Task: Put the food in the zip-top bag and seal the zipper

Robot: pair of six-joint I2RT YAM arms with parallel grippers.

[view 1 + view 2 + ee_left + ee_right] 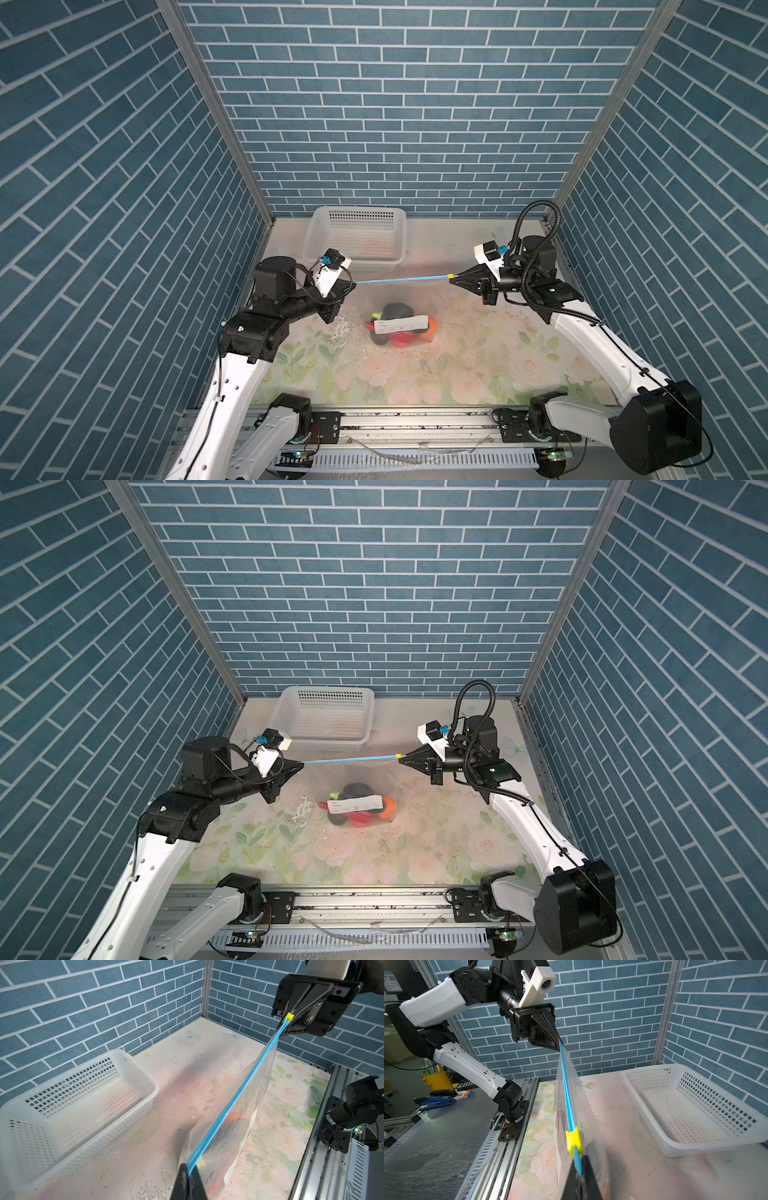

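Above the desk (478,353), the zip-top bag (239,1122) was held up by its zipper (401,279), the food (401,340) gathered at its bottom. The strip could be lost, and the bag dropped, if either pinch were loosened. It was gripped at its ends by the left tool (352,284) and the right tool (452,277), jaws closed tight; the arms were reached inward, tools facing.

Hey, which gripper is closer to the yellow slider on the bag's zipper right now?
Right. The right gripper pinches the zipper immediately beside the yellow slider; the left gripper grips the zipper's opposite end, the whole strip away.
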